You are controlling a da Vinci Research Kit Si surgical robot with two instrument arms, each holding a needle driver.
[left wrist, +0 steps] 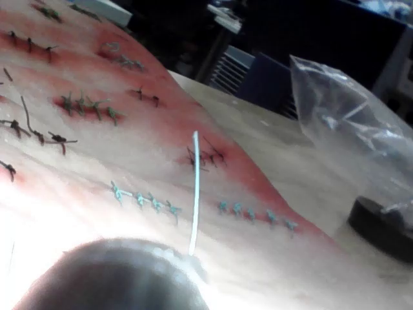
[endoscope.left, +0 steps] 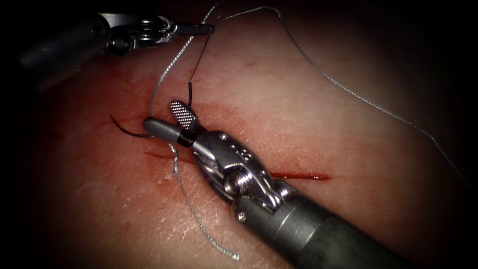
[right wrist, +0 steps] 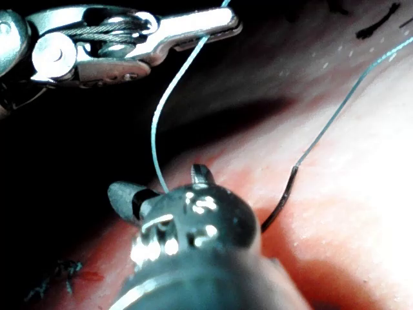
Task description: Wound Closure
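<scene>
Your right tool [endoscope.left: 172,122] lay over the cut [endoscope.left: 298,176], jaws spread: the ridged jaw pointed up, the smooth one pointed left. It pinched nothing. The needle [endoscope.left: 127,130] curved out from beneath the smooth jaw, its dark tip free on the left of the cut. Whether its middle sat in the tissue [endoscope.left: 308,109] could not be told, since the tool covered it. A second dark curve rose just above the ridged jaw, and the right wrist view showed that end lifting off the tissue to meet the thread [endoscope.left: 348,92].

Your left tool [endoscope.left: 209,29] hung well above and left of the cut, jaws pressed together on the thread. From there one strand dropped toward the right tool, and another arched right across the tissue. A loose tail ran down from the cut to a frayed end. Red fluid [endoscope.left: 164,158] stained the tissue along the cut.

Your left wrist view showed older stitches [left wrist: 145,200] in rows and a plastic bag [left wrist: 352,123] on the counter [left wrist: 284,148].
</scene>
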